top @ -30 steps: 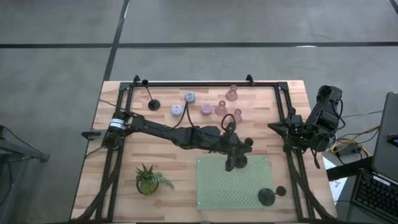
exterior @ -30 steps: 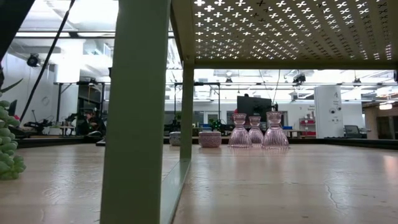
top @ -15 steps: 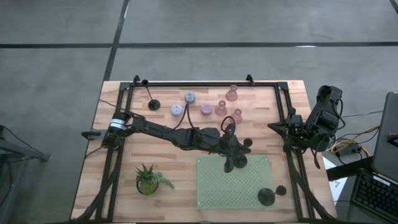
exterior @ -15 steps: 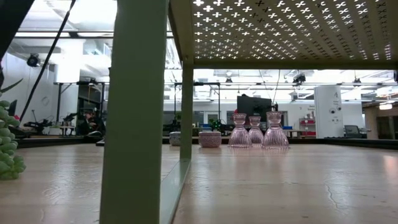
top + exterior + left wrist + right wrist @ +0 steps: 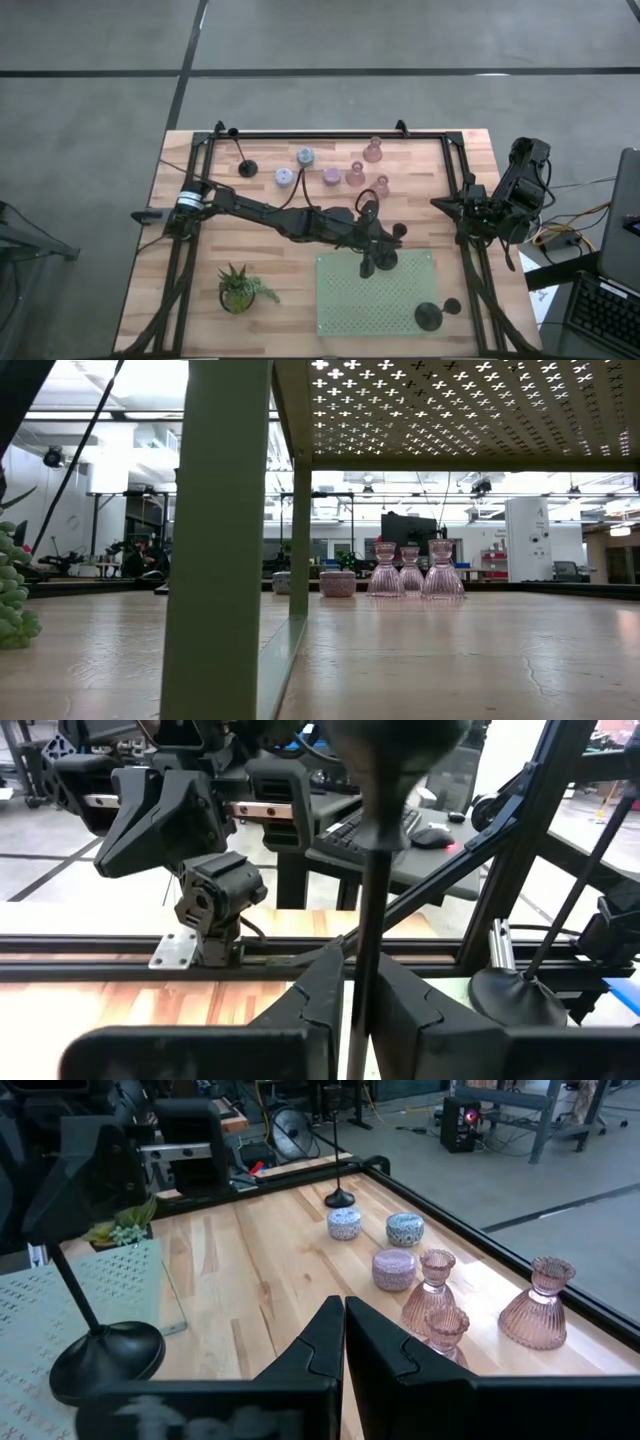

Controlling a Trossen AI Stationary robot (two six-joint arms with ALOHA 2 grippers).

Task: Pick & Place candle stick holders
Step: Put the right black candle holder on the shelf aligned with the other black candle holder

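My left gripper (image 5: pixel 376 240) reaches out over the far edge of the green perforated platform (image 5: pixel 350 300) and is shut on a black candle stick holder (image 5: pixel 378 262) with a thin stem. A second black holder (image 5: pixel 430 316) stands on the platform's near right corner, and a third (image 5: pixel 247 168) stands at the table's far left. Three pink bell-shaped holders (image 5: pixel 356 173) and three short lilac and pale-blue ones (image 5: pixel 305 156) stand on the wood at the far middle. My right gripper (image 5: pixel 343 1330) is shut and empty at the table's right edge. My left gripper pinches the black holder's thin stem (image 5: pixel 368 920) between its two fingers, below the cup at its top (image 5: pixel 395 760). The fingers come roughly level from the table's left and lie across the stem. The holder stands upright, its round base (image 5: pixel 105 1362) at the platform's surface; whether it rests there I cannot tell.
A small green potted plant (image 5: pixel 238 288) stands at the near left. A black rail frame (image 5: pixel 320 133) runs round the table's far and side edges. The platform stands raised on legs (image 5: pixel 215 560). Bare wood lies between the platform and the pink holders.
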